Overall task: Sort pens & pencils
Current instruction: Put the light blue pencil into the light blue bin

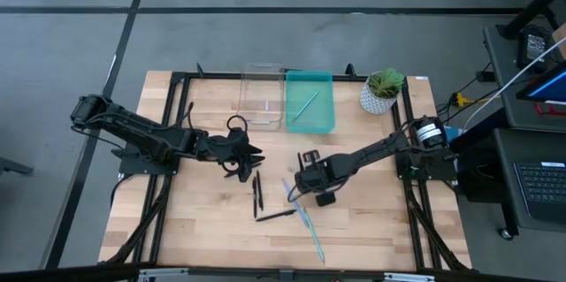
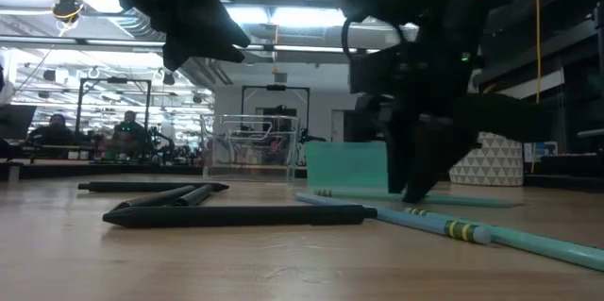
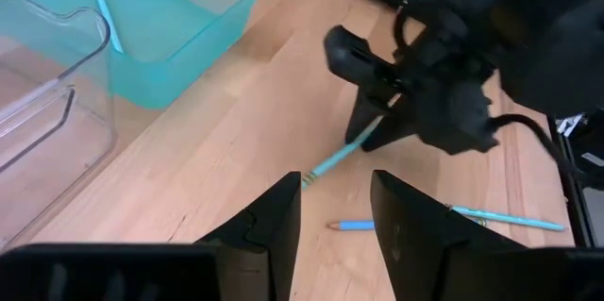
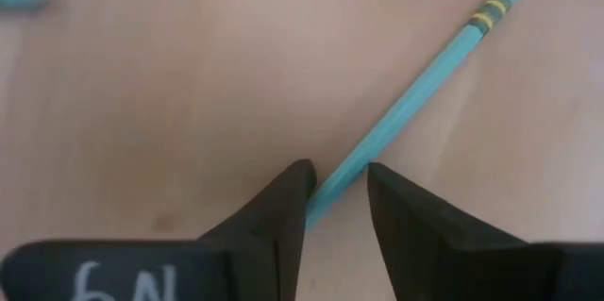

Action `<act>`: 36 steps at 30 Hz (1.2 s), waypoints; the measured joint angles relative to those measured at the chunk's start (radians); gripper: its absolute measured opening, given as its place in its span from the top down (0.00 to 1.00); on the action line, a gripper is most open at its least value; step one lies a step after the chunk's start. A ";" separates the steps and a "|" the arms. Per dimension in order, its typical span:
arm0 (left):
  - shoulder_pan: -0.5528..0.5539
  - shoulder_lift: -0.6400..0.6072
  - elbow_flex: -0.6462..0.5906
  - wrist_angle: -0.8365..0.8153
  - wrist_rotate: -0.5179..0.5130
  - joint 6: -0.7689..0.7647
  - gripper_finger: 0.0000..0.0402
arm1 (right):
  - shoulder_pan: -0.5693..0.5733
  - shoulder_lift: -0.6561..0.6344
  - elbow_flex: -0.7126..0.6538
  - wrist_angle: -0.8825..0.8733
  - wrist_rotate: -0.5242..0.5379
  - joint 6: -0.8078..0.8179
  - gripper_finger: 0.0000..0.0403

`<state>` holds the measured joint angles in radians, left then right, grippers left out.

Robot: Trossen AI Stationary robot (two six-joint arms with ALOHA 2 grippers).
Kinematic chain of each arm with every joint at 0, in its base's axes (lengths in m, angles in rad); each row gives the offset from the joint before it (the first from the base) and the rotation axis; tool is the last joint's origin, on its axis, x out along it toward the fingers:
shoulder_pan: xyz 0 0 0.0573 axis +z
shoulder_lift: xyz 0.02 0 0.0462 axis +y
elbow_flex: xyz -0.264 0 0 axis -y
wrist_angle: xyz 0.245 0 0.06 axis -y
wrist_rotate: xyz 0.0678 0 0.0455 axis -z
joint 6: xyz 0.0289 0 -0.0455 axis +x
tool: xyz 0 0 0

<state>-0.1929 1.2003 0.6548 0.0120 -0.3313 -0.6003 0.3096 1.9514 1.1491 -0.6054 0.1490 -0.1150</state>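
Observation:
Several teal pencils (image 1: 309, 229) lie fanned out on the wooden table near its front middle. Black pens (image 1: 258, 192) (image 1: 276, 216) lie to their left. One more teal pencil (image 1: 305, 105) rests in the teal bin (image 1: 329, 121). My right gripper (image 4: 340, 183) points down at the table, open, with one finger on each side of a teal pencil (image 4: 425, 75) that runs slantwise through the gap. My left gripper (image 3: 335, 211) hovers open and empty left of the black pens, aimed toward the right gripper (image 3: 373, 136). My right gripper comes from above, and its fingers (image 4: 288, 202) straddle the teal pencil nearer its banded end. The pencil lies on the table and crosses the gap at a slant. I cannot tell whether either finger touches it.
A clear bin (image 1: 263, 96) stands left of the teal bin at the table's far middle. A potted plant (image 1: 382, 90) stands at the far right. Black frame rails run along the table's sides. People and desks show in the room beyond.

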 joint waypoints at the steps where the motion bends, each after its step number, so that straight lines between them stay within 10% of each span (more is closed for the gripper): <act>1: 0.000 0.000 0.000 0.000 0.000 0.000 0.69 | 0.009 0.000 0.000 -0.009 0.000 -0.028 0.70; 17: 0.000 0.000 0.000 0.005 0.000 -0.001 0.69 | 0.072 -0.060 -0.009 -0.084 -0.099 -0.264 0.77; 36: 0.000 0.000 0.000 0.006 0.000 -0.001 0.69 | 0.025 -0.066 -0.008 -0.085 -0.138 0.013 0.77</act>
<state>-0.1929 1.2003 0.6552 0.0185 -0.3313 -0.6013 0.3350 1.8851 1.1416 -0.6907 0.0112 -0.1022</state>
